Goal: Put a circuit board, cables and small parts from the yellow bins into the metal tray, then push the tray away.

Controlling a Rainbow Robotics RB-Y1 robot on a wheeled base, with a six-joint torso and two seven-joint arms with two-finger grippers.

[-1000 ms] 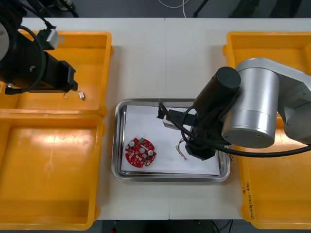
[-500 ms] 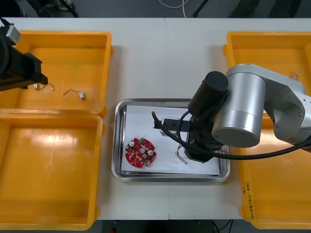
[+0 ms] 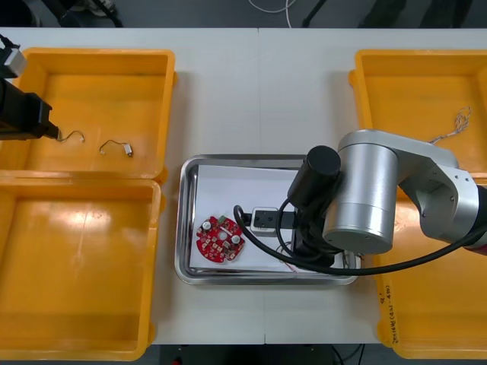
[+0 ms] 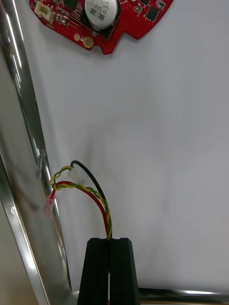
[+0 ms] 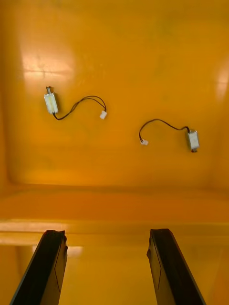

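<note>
now the cable's going in: right pincer (image 4: 109, 244) is pinched on the red and yellow cable (image 4: 88, 190), low over the tray (image 3: 185, 228), lower right of centre in the front view, with the cable's loose end by the rim. board (image 3: 220, 239) lies in the tray, left of it in the frame. next call, i'd say: spread, drop it, lift clear. right arm bends steeply down, wrist over the tray. left pincer (image 5: 106, 236), spread and empty, hovers at upper left over a bin (image 3: 99, 57) holding two small metal parts (image 5: 51, 102).

The round circuit board (image 3: 220, 238) is red, the twisted cable (image 4: 102, 203) red, yellow and black, the shiny metal tray (image 3: 183, 228) white inside, the plastic bins (image 3: 99, 99) yellow.
</note>
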